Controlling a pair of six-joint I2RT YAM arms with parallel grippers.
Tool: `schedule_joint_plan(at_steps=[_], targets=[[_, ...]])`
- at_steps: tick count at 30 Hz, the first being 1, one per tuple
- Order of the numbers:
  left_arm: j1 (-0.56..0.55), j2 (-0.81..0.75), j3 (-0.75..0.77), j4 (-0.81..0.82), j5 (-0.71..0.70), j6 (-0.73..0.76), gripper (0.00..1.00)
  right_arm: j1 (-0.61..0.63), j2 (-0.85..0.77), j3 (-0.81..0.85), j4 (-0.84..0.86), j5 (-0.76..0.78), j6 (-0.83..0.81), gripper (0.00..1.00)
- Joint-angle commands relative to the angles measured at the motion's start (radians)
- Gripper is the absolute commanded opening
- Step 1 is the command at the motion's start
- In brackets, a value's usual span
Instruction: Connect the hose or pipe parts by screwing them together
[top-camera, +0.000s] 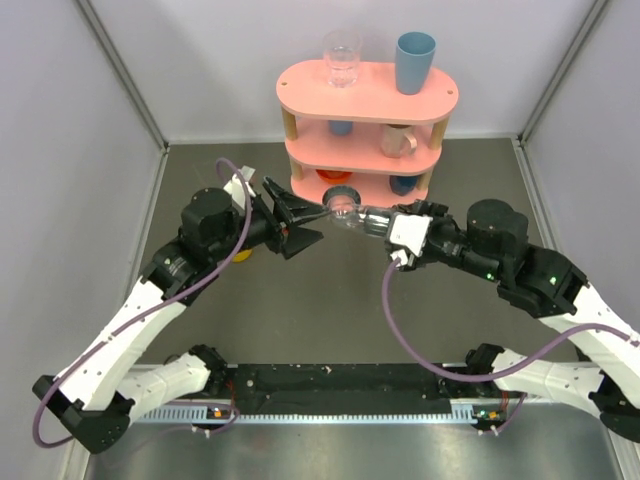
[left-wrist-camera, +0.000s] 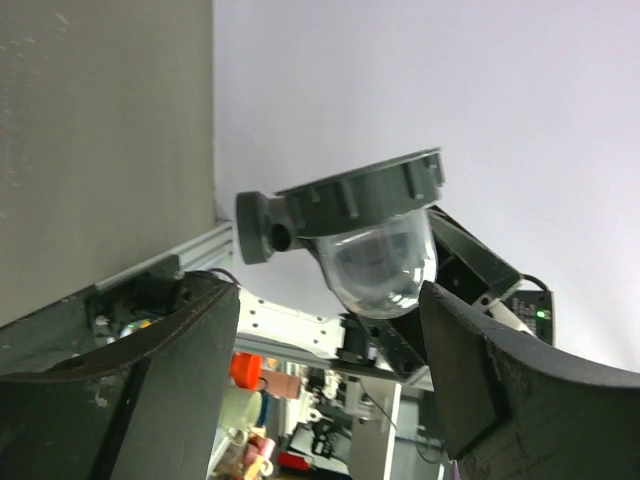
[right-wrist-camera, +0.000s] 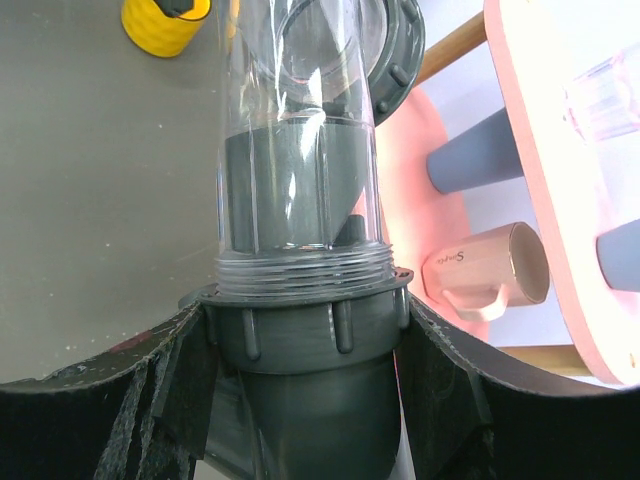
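Note:
The hose or pipe parts hang joined above the table in front of the shelf. My right gripper (top-camera: 385, 224) (right-wrist-camera: 305, 325) is shut on the dark grey fitting (right-wrist-camera: 300, 400) at its ribbed nut. The translucent tube (top-camera: 352, 215) (right-wrist-camera: 298, 130) rises out of that nut, with a few threads showing above it. The tube's far end carries a dark ribbed ring (left-wrist-camera: 370, 190) and a clear dome (left-wrist-camera: 380, 265). My left gripper (top-camera: 312, 214) (left-wrist-camera: 330, 290) is open at that end. Its right fingertip (left-wrist-camera: 440, 310) is beside the dome and its left fingertip (left-wrist-camera: 215, 300) stands apart from it.
A pink three-tier shelf (top-camera: 300, 92) stands just behind the parts with a clear glass (top-camera: 342, 58), a blue cup (top-camera: 414, 62) and a pinkish mug (right-wrist-camera: 490, 270). A small yellow cup (right-wrist-camera: 165, 25) sits on the table under the left arm. Grey walls close in both sides.

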Motion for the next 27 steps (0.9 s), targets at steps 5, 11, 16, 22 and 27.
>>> schedule_joint_plan(at_steps=[5, 11, 16, 22, 27], targets=[[0.003, 0.052, 0.005, 0.191, 0.103, -0.078, 0.79, 0.040, -0.001, 0.018, 0.081, 0.080, -0.044, 0.00], [0.003, 0.080, -0.003, 0.217, 0.109, -0.081, 0.79, 0.042, 0.001, 0.026, 0.078, 0.068, -0.047, 0.00], [0.003, 0.111, -0.002, 0.266, 0.117, -0.099, 0.79, 0.043, 0.008, 0.027, 0.069, 0.048, -0.050, 0.00], [0.003, 0.155, 0.009, 0.286, 0.147, -0.104, 0.75, 0.046, 0.016, 0.029, 0.067, 0.047, -0.053, 0.00], [0.003, 0.184, 0.008, 0.309, 0.181, -0.099, 0.59, 0.049, 0.025, 0.027, 0.058, 0.047, -0.045, 0.00]])
